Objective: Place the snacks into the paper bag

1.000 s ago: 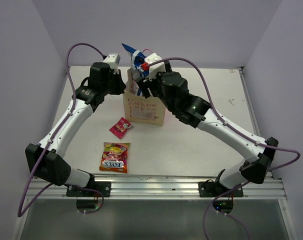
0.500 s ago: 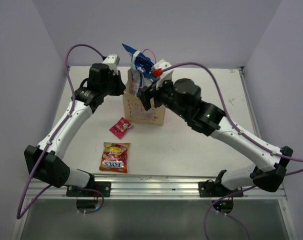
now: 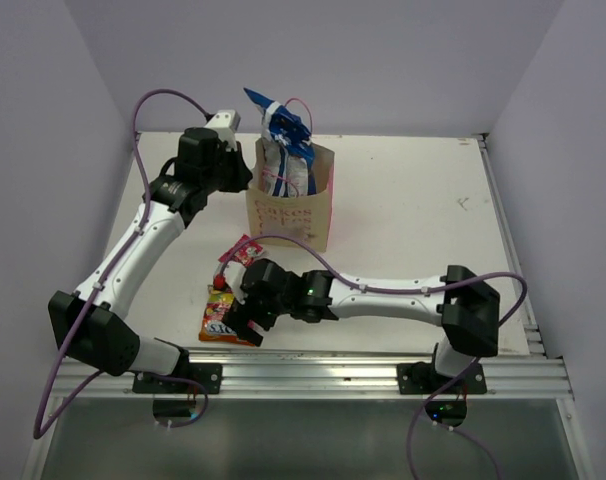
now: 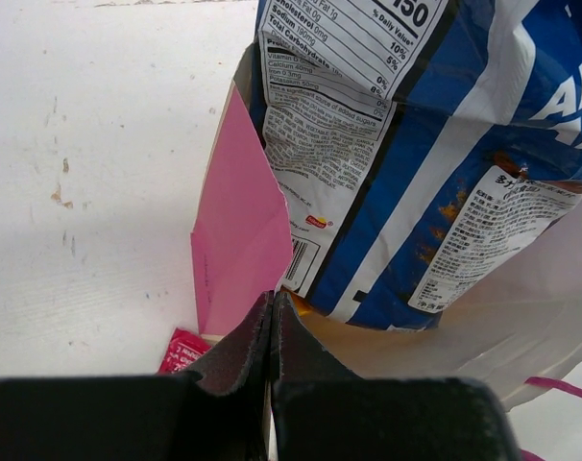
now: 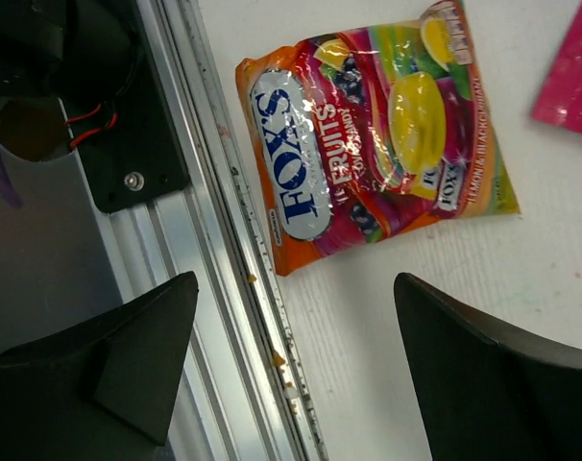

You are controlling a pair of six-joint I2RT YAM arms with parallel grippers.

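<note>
The paper bag (image 3: 295,212) stands upright at the table's middle back. The long blue-white bag (image 3: 283,135) sticks out of its top and also shows in the left wrist view (image 4: 435,144), with a sliver of orange under it. My left gripper (image 3: 245,172) is shut on the paper bag's left rim (image 4: 235,240). The FOX'S packet (image 3: 219,322) lies flat at the front left. My right gripper (image 3: 245,310) hovers open just above it; in the right wrist view the packet is ahead of the open fingers. The pink-red sachet (image 3: 245,250) lies behind it.
The aluminium rail (image 5: 224,288) runs along the table's front edge right next to the FOX'S packet, with the left arm's base mount (image 5: 118,144) beyond it. Walls close in the table on the left, back and right.
My right arm has left the top of the paper bag and swung down to the front left, over the FOX'S packet. The blue-white bag stays in the paper bag. The left arm has not moved.
</note>
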